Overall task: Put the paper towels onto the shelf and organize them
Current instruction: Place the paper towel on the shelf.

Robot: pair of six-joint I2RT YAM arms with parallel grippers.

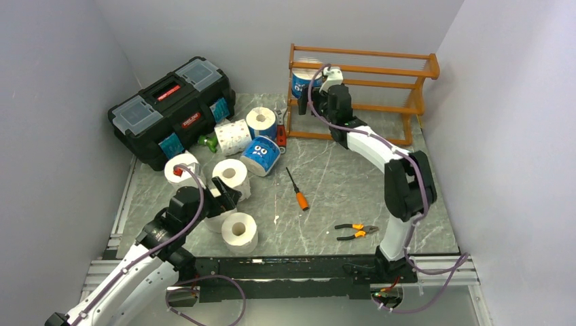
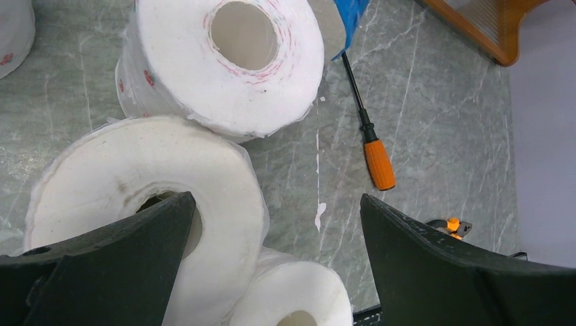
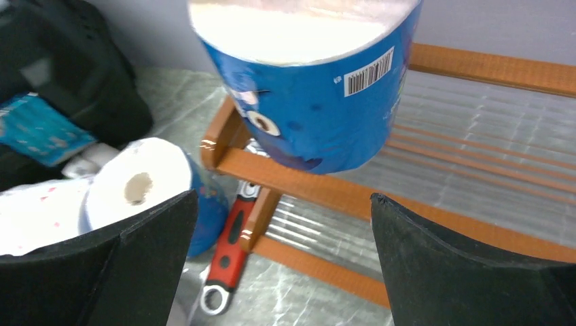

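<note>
Right wrist shows blue roll [image 3: 312, 109] upright on shelf [image 3: 475, 68], core vertical; both jaws wide, empty.

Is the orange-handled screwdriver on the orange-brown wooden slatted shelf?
No, the orange-handled screwdriver lies on the grey marbled tabletop, apart from the orange-brown wooden shelf.

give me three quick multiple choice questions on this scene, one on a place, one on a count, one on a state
1. Where on the shelf is the blue-wrapped roll?
A left end
B middle
C right end

2. How many rolls are on the shelf?
A one
B three
C five

3. The left gripper is:
A shut on a roll
B open
C shut, empty

Answers:
1 A, it stands by the left posts.
2 A, only the blue-wrapped roll is there.
3 B, its jaws stand wide apart over the white rolls.
</note>
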